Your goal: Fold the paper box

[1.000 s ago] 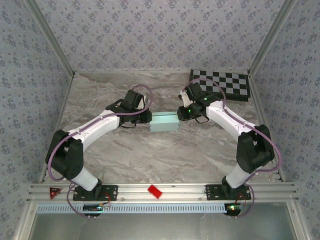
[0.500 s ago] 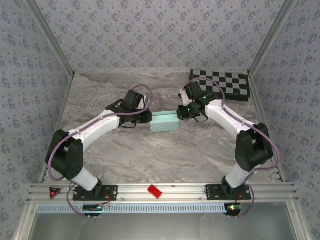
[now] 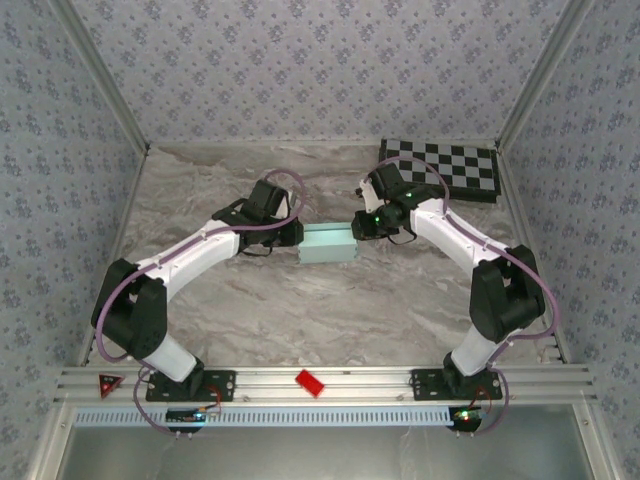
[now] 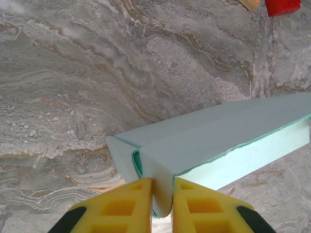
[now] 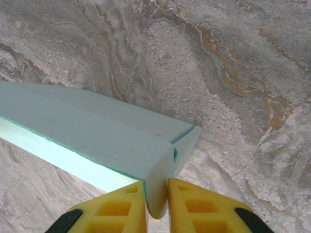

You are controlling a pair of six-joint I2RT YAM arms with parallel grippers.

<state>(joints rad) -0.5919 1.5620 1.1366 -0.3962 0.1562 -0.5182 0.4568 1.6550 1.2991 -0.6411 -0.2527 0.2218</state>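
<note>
The table [image 3: 300, 305] has a grey marble-patterned top veined with brown. A black-and-white checkered board [image 3: 445, 165] lies flat in its far right corner. Near the middle is the pale mint paper box [image 3: 328, 243]; whether it rests on the surface cannot be told.

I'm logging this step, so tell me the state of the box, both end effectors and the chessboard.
box: folded up, pinched at both ends.
left end effector: shut on one end's card edge.
right end effector: shut on the other end's edge.
chessboard: lying flat, far right corner, apart from both arms.
</note>
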